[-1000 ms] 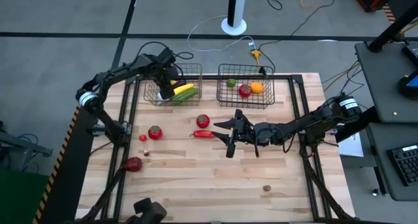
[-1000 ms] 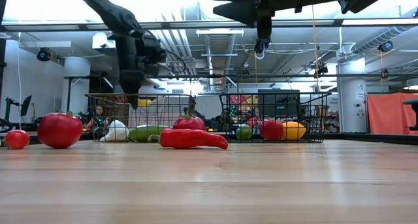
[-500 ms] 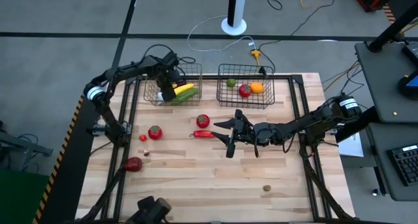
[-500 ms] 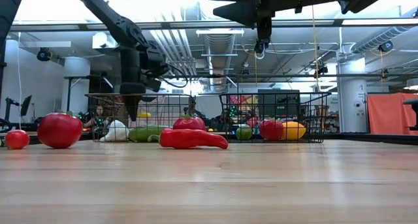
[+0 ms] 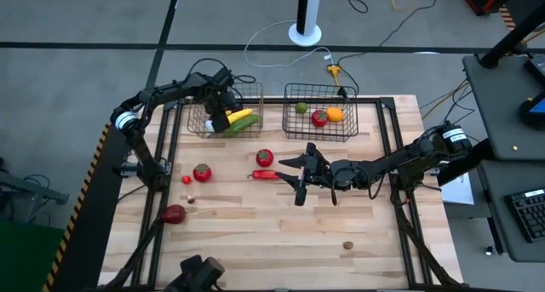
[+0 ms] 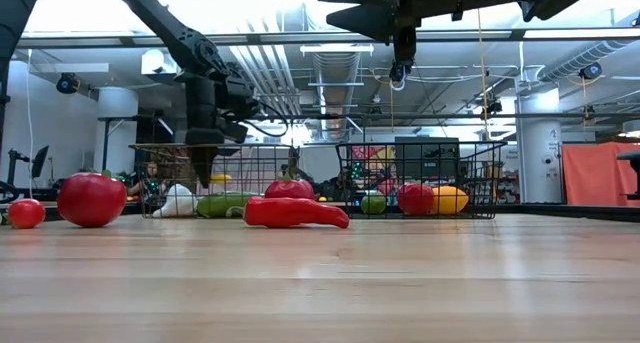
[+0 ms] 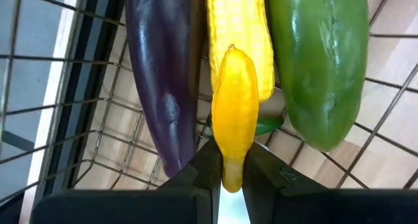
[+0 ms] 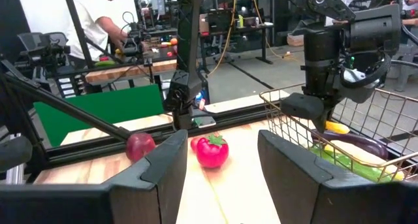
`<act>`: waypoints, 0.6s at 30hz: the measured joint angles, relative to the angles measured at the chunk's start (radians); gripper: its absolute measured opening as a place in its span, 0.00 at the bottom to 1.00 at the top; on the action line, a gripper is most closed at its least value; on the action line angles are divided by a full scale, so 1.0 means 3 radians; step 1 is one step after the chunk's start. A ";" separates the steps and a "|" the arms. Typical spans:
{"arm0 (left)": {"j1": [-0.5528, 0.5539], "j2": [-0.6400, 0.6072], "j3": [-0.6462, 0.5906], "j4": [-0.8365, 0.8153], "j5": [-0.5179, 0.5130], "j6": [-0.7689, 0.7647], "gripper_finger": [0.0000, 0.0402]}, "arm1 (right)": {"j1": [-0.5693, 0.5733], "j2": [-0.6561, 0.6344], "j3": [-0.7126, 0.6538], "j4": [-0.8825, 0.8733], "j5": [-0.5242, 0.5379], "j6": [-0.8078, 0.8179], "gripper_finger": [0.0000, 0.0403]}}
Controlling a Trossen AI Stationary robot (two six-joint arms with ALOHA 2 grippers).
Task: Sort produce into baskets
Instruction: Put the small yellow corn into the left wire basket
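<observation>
My left gripper (image 5: 218,117) points down into the copper wire basket (image 5: 255,93), shut on a small yellow pepper-shaped piece (image 7: 235,113). Under it lie a purple eggplant (image 7: 160,74), a yellow corn cob (image 7: 238,28) and a green cucumber (image 7: 320,61) on the basket's mesh floor. My right gripper (image 5: 291,178) hovers open and level above mid-table, just right of a red pepper (image 5: 265,174) and a tomato (image 5: 265,157) lying on the wood. The darker basket (image 5: 289,113) holds a lime, a tomato and an orange. My left gripper pinches the yellow piece at its near end (image 7: 230,175) between its two fingers (image 7: 206,165), coming from above and pointing down. The piece runs out from the fingertips along the corn cob, between eggplant and cucumber; whether it rests on the corn, I cannot tell.
On the table's left part lie a tomato (image 5: 202,172), a small red piece (image 5: 186,180) and a dark red fruit (image 5: 174,213). A small brown bit (image 5: 347,244) lies near the front. A person works at a bench beyond the table (image 8: 104,15).
My left gripper has sunk into the copper basket with the yellow piece, which now sits low among the eggplant, corn and cucumber.
</observation>
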 joint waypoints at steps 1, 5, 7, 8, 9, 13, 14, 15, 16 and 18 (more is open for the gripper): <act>0.0000 0.0000 0.0003 0.0018 -0.0008 -0.0001 0.08 | 0.0000 0.0000 0.0000 0.0000 0.0000 0.0000 0.44; 0.0000 0.0000 0.0004 0.0026 -0.0017 -0.0003 0.08 | 0.0000 0.0000 0.0000 0.0000 0.0000 -0.0001 0.44; 0.0000 -0.0002 0.0004 0.0029 -0.0017 -0.0004 0.08 | 0.0000 0.0000 0.0000 -0.0002 0.0000 -0.0001 0.44; 0.0000 -0.0003 0.0004 0.0031 -0.0018 -0.0003 0.08 | 0.0000 0.0000 0.0000 -0.0003 0.0000 -0.0001 0.44; 0.0000 -0.0004 0.0004 0.0034 -0.0017 -0.0001 0.08 | 0.0000 0.0000 0.0000 -0.0004 0.0000 -0.0001 0.44; 0.0000 -0.0005 0.0004 0.0039 -0.0017 0.0006 0.08 | 0.0000 0.0000 0.0000 -0.0005 0.0000 -0.0003 0.44; 0.0000 -0.0005 0.0004 0.0038 -0.0017 0.0007 0.08 | 0.0000 0.0000 0.0000 -0.0005 0.0000 -0.0003 0.44; 0.0000 -0.0005 0.0004 0.0038 -0.0016 0.0008 0.08 | 0.0000 0.0000 0.0000 -0.0005 0.0000 -0.0005 0.44; 0.0000 -0.0005 0.0003 0.0039 -0.0016 0.0010 0.09 | 0.0000 0.0000 0.0000 -0.0005 0.0000 -0.0016 0.44; 0.0000 -0.0005 0.0003 0.0041 -0.0016 0.0012 0.11 | 0.0000 0.0000 0.0000 -0.0005 0.0001 -0.0020 0.44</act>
